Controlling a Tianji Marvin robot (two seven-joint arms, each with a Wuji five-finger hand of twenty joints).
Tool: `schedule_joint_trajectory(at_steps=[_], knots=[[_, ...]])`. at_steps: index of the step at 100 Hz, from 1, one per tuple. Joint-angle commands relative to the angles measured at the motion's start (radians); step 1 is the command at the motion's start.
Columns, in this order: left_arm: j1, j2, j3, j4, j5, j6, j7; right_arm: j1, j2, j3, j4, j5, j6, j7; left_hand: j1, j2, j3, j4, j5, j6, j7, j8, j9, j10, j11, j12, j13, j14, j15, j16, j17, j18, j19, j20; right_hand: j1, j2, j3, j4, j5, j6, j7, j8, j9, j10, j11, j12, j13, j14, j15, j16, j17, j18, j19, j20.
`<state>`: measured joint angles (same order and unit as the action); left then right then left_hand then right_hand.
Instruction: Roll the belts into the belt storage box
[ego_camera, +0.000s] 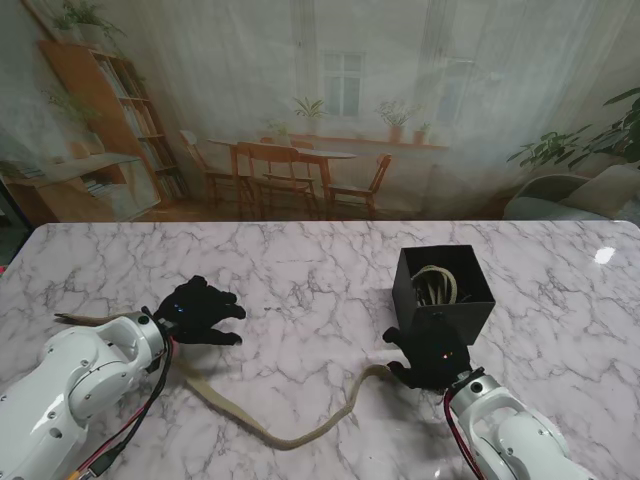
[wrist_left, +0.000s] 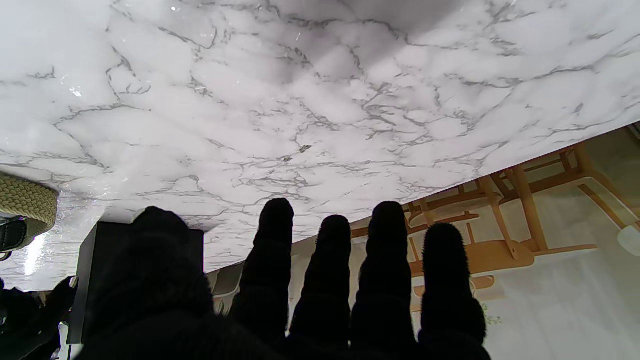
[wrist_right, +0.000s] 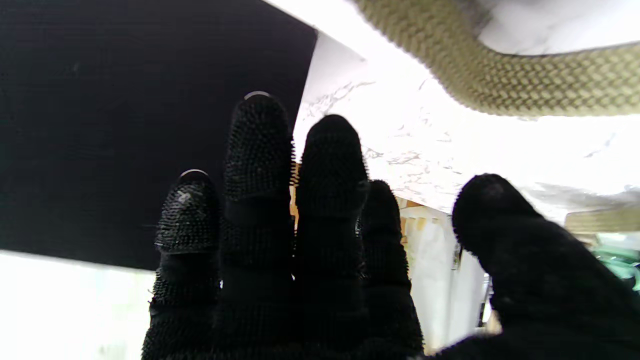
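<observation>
A tan woven belt (ego_camera: 300, 425) snakes across the marble desk (ego_camera: 300, 270) between both black-gloved hands. Left hand (ego_camera: 200, 310) and right hand (ego_camera: 432, 357) hold nothing, fingers spread. Beyond, the black storage box (ego_camera: 442, 290) holds another belt.

Box (ego_camera: 443, 288) on table (ego_camera: 300, 260), right side. 1 belt (ego_camera: 436, 284) inside box. Other belt (ego_camera: 300, 432) on table, left of box, nearer to me.

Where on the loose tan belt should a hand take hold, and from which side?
Probably the tan belt end beside the right hand, pinched from above across its width: it lies flat there, close to the black storage box, so rolling can start from that end.
</observation>
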<state>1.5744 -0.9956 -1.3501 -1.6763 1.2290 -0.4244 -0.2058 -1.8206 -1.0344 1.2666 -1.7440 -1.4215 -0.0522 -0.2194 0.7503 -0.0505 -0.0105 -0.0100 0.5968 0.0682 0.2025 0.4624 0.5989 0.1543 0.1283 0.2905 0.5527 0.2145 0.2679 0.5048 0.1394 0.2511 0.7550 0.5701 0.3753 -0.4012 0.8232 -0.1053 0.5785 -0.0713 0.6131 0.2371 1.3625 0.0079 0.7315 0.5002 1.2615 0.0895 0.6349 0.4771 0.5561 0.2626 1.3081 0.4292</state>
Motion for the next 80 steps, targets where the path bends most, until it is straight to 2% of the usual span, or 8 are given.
schedule_joint_trajectory(at_steps=[1, 20, 25, 32, 38, 50, 58, 80], knots=[[0.006, -0.001, -0.002, -0.007, 0.005, -0.005, -0.007, -0.024, 0.018, 0.033, -0.029, -0.026, -0.039, 0.009, 0.010, 0.039, -0.019, -0.008, 0.012, 0.002, 0.009, 0.012, 0.011, 0.000, -0.005, 0.006, 0.004, 0.006, -0.015, 0.004, -0.011, 0.035, -0.025, 0.004, -0.028, 0.039, -0.020, 0.012, -0.032, -0.045, -0.002, -0.019, -0.027, 0.009, -0.035, 0.007, -0.029, 0.009, -0.045, 0.012, -0.029, 0.017, -0.021, -0.005], [0.009, -0.002, -0.005, -0.005, 0.006, -0.004, 0.008, -0.094, 0.019, 0.111, -0.102, -0.013, -0.140, 0.128, 0.010, 0.039, -0.018, -0.008, 0.012, 0.003, 0.009, 0.012, 0.007, 0.002, -0.006, 0.006, 0.002, 0.006, -0.016, 0.003, -0.010, 0.035, -0.025, 0.004, 0.011, 0.045, -0.039, 0.017, -0.100, -0.263, 0.008, 0.026, -0.394, 0.060, -0.215, 0.010, -0.230, 0.012, -0.177, 0.012, -0.129, 0.028, -0.091, 0.010], [0.009, -0.002, -0.005, -0.005, 0.006, -0.003, 0.008, -0.104, 0.022, 0.121, -0.109, -0.030, -0.153, 0.140, 0.010, 0.039, -0.018, -0.008, 0.013, 0.003, 0.009, 0.012, 0.007, 0.002, -0.006, 0.006, 0.001, 0.007, -0.016, 0.003, -0.010, 0.035, -0.025, 0.004, 0.014, 0.037, -0.032, 0.018, -0.081, -0.288, 0.002, 0.122, -0.522, 0.082, -0.240, -0.005, -0.292, -0.006, -0.190, 0.020, -0.148, 0.026, -0.113, 0.032], [0.008, -0.002, -0.004, -0.006, 0.006, -0.002, 0.004, -0.111, 0.024, 0.132, -0.117, -0.036, -0.178, 0.163, 0.010, 0.039, -0.018, -0.008, 0.012, 0.002, 0.009, 0.012, 0.005, 0.002, -0.006, 0.006, 0.001, 0.006, -0.016, 0.003, -0.010, 0.035, -0.024, 0.004, 0.058, -0.017, -0.008, -0.051, -0.051, -0.310, 0.072, 0.153, -0.680, 0.115, -0.265, -0.049, -0.394, -0.016, -0.204, 0.006, -0.175, 0.016, -0.134, 0.037], [0.008, -0.002, -0.004, -0.006, 0.005, -0.002, 0.003, -0.113, 0.025, 0.138, -0.121, -0.030, -0.198, 0.186, 0.010, 0.040, -0.018, -0.008, 0.012, 0.003, 0.009, 0.012, 0.004, 0.002, -0.006, 0.005, 0.000, 0.006, -0.016, 0.003, -0.011, 0.035, -0.025, 0.004, 0.094, -0.066, 0.055, -0.068, -0.040, -0.321, 0.128, 0.168, -0.766, 0.120, -0.281, -0.099, -0.464, -0.016, -0.207, -0.014, -0.197, 0.010, -0.145, 0.041], [0.006, -0.002, -0.003, -0.004, 0.003, -0.002, 0.006, -0.111, 0.029, 0.152, -0.121, -0.037, -0.232, 0.215, 0.011, 0.039, -0.018, -0.008, 0.012, 0.002, 0.009, 0.012, 0.003, 0.001, -0.006, 0.005, 0.001, 0.006, -0.015, 0.003, -0.011, 0.034, -0.024, 0.004, 0.135, -0.114, 0.232, -0.036, -0.018, -0.331, 0.109, 0.200, -0.818, 0.097, -0.291, -0.162, -0.529, -0.012, -0.225, -0.057, -0.214, 0.002, -0.160, 0.044], [0.006, -0.002, -0.003, -0.004, 0.003, -0.002, 0.005, -0.108, 0.031, 0.161, -0.115, -0.043, -0.252, 0.222, 0.010, 0.040, -0.018, -0.008, 0.012, 0.002, 0.009, 0.012, 0.003, 0.001, -0.006, 0.005, 0.001, 0.005, -0.015, 0.004, -0.011, 0.034, -0.024, 0.004, 0.184, -0.091, 0.341, 0.049, 0.003, -0.348, 0.045, 0.278, -0.826, 0.086, -0.301, -0.196, -0.544, -0.008, -0.248, -0.085, -0.221, 0.003, -0.172, 0.043], [0.008, -0.001, -0.004, -0.005, 0.006, -0.002, 0.004, -0.087, 0.042, 0.180, -0.085, -0.099, -0.280, 0.222, 0.011, 0.040, -0.018, -0.008, 0.012, 0.003, 0.009, 0.012, 0.002, 0.002, -0.006, 0.005, 0.000, 0.005, -0.015, 0.004, -0.011, 0.035, -0.024, 0.004, 0.391, -0.085, 0.446, 0.038, -0.040, -0.414, -0.035, 0.217, -0.735, 0.050, -0.311, -0.214, -0.531, -0.013, -0.282, -0.107, -0.214, -0.011, -0.185, 0.036]])
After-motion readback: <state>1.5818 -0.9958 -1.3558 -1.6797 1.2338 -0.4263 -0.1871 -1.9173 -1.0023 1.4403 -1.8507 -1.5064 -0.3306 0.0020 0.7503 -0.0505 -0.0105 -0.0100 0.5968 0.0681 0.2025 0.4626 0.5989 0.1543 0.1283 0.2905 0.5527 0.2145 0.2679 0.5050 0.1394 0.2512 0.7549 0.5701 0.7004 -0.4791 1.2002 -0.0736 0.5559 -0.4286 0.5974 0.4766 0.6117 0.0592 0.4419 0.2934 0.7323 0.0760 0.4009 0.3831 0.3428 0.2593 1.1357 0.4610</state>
